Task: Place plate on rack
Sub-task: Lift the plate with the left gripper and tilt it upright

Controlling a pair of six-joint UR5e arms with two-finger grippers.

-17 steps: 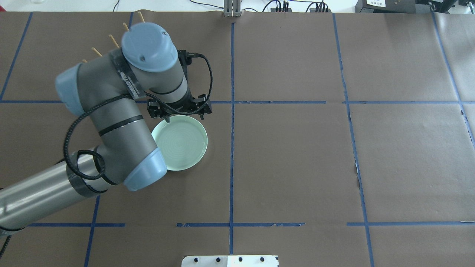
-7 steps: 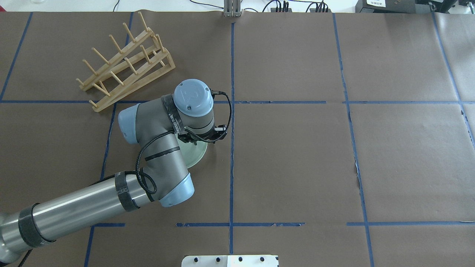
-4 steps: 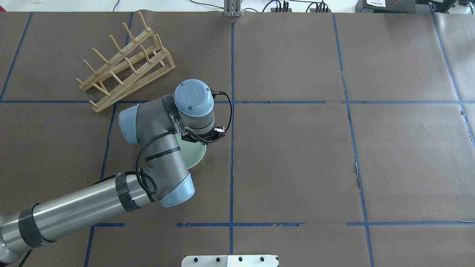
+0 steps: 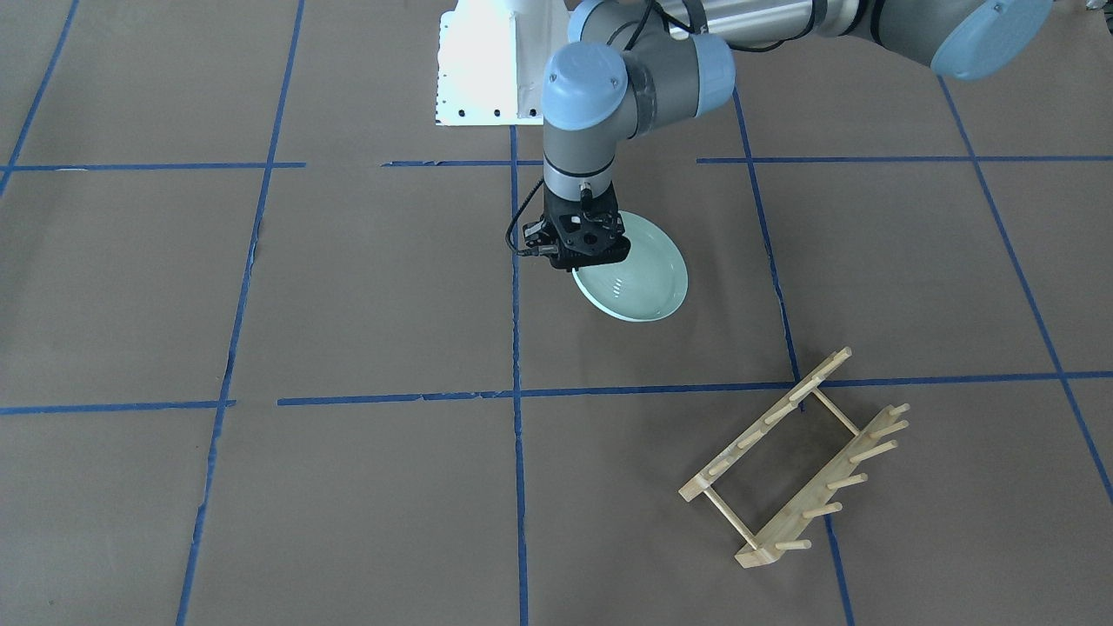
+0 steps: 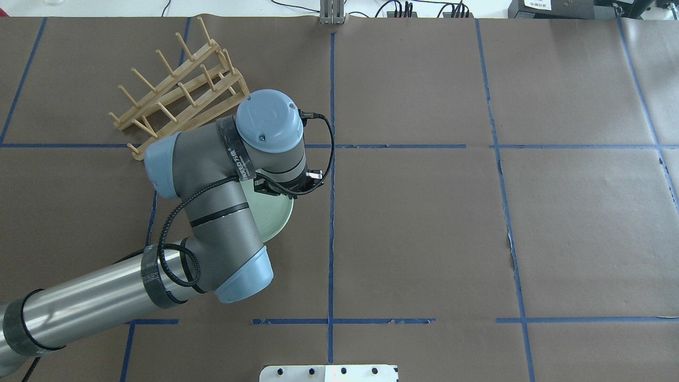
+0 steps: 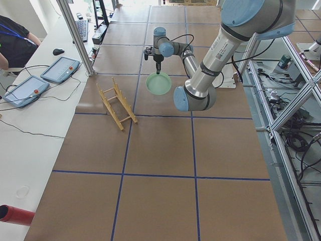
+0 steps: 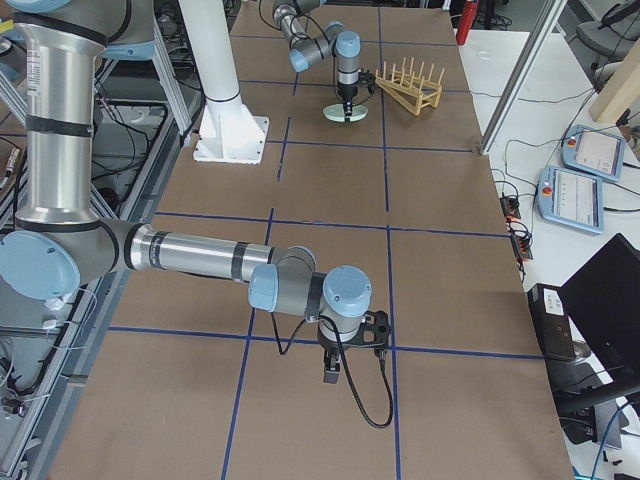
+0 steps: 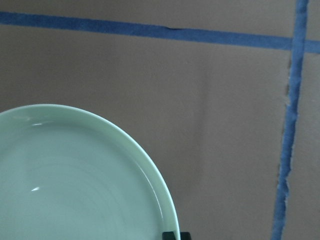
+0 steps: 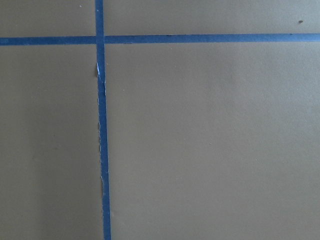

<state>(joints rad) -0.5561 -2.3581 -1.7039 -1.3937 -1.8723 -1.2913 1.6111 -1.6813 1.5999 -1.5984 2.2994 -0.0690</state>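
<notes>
The light wooden pegged dish rack (image 5: 177,93) sits at the far left of the brown paper-covered counter (image 5: 424,223). Right of it, the left claw (image 4: 581,265) is clamped on the rim of the round pale mint-green glossy plate (image 4: 635,283). Since half a second ago the arm has risen, and the plate now hangs tilted off the counter, apart from the rack. The pick looks done; carrying it to the pegs remains. I cannot tell whether the distant right claw (image 7: 335,372) is open or closed.
</notes>
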